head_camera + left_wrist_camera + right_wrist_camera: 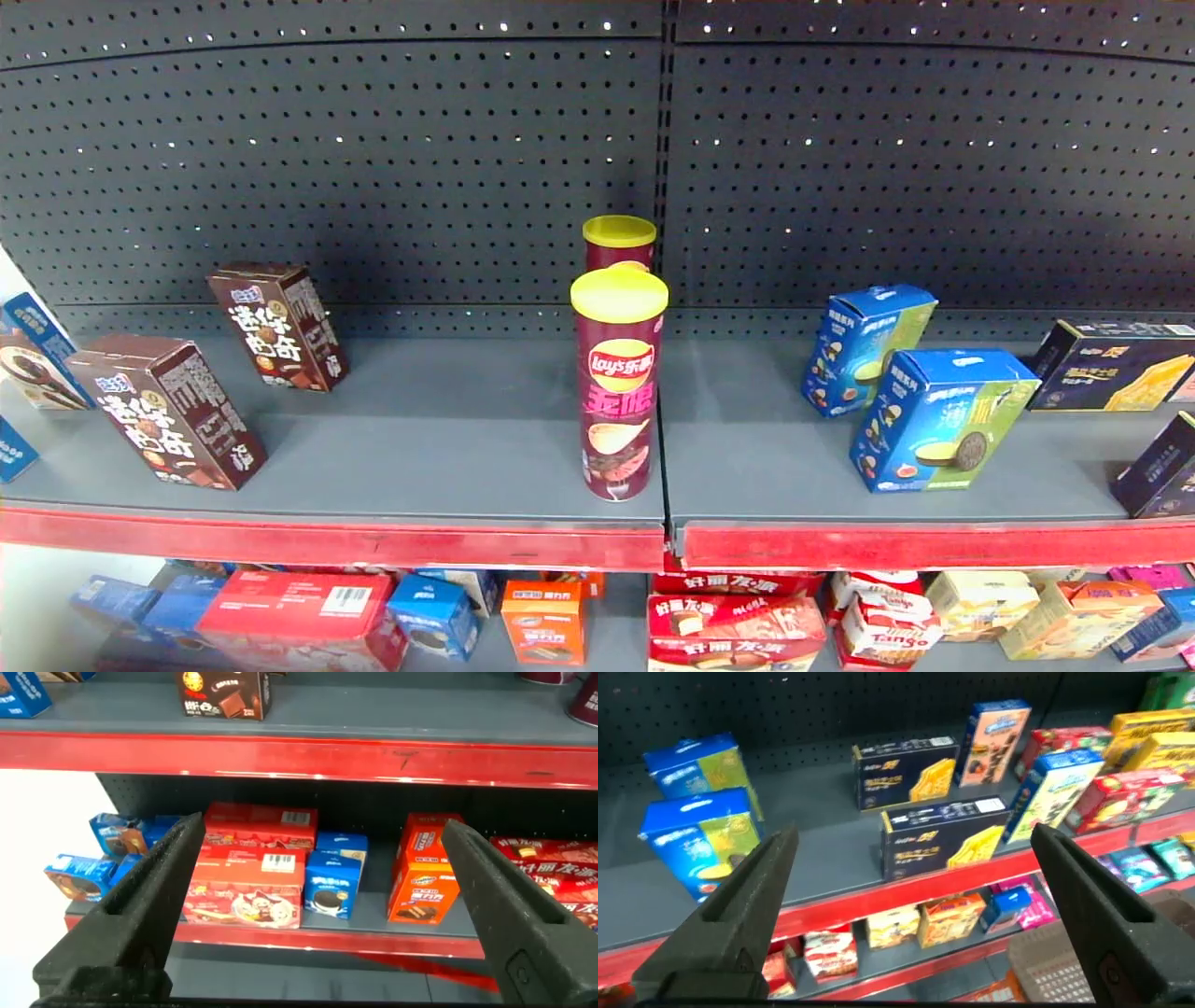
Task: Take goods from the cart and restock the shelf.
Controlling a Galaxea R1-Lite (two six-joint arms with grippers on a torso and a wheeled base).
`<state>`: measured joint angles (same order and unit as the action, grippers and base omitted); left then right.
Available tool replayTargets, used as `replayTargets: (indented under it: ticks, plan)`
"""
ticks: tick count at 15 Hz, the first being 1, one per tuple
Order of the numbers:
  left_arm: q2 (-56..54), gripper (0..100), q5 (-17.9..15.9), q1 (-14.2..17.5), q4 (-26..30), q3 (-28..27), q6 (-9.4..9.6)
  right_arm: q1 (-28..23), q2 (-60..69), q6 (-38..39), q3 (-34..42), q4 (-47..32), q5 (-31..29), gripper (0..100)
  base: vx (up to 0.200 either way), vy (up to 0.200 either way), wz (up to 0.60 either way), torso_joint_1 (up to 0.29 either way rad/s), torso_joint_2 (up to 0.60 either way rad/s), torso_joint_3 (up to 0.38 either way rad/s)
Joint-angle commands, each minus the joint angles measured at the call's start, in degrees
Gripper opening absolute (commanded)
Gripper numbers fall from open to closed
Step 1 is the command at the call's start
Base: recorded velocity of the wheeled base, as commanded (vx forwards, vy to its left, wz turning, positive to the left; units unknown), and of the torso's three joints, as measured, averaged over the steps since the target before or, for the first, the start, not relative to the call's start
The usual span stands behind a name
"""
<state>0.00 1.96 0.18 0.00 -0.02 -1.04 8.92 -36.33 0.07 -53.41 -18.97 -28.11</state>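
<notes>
Two brown boxes sit at the 9 o'clock side of the grey shelf [448, 448]. The front brown box [168, 411] is near the red edge, and the rear brown box [280, 325] is at its 1 o'clock, close to the pegboard wall [373, 168]. Both are turned at an angle.

Centre, head view: the front can [618, 392] stands upright with a yellow lid, near the shelf's front edge. The rear can [619, 241] is directly behind it at 12 o'clock, mostly hidden.

At 3 o'clock of the cans are two blue-green boxes, the front blue-green box [938, 420] and the rear blue-green box [864, 347], both upright and just apart. Farther toward 3 o'clock a navy box [1111, 366] lies near the back wall.

Lower shelf [616, 644]: a red box [303, 616] at 7 o'clock and an orange box [543, 621] at 6 o'clock.

Left gripper [322, 826]: fingers spread wide with nothing between them. It faces the lower shelf, with the red box, a small blue box [332, 882] and the orange box beyond it.

Right gripper [915, 835]: fingers likewise spread wide and holding nothing. It faces the grey shelf's right end, where the navy box and a second navy box [943, 835] sit beyond it.
</notes>
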Motion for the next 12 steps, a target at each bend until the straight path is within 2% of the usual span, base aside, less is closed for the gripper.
replayTargets:
  ticks: [1,2,4,6,9,12]
  plan:
    - [0.0,100,-0.03,-0.01,0.0,0.02,-0.02,1.45,2.75,0.01,2.87,-0.28,-0.1,100,0.0,0.0,0.0,0.0,0.0,0.0]
    - [0.0,100,-0.03,-0.01,0.0,0.02,-0.02,1.45,3.37,0.01,3.49,-0.28,-0.1,100,0.0,0.0,0.0,0.0,0.0,0.0]
    - [0.0,100,-0.03,-0.01,0.0,0.02,-0.02,1.62,7.32,0.1,9.64,-0.19,-0.01,100,0.0,0.0,0.0,0.0,0.0,0.0]
    - [0.0,100,-0.03,-0.01,0.0,0.02,-0.02,2.85,11.72,0.01,17.37,3.15,1.57,100,0.0,0.0,0.0,0.0,0.0,0.0]
    - [0.0,100,-0.03,-0.01,0.0,0.02,-0.02,-7.69,18.57,-0.69,29.94,9.83,18.18,100,0.0,0.0,0.0,0.0,0.0,0.0]
    - [0.0,100,-0.03,-0.01,0.0,-0.06,-0.02,-11.82,24.73,-1.39,38.29,10.79,23.98,100,0.0,0.0,0.0,0.0,0.0,0.0]
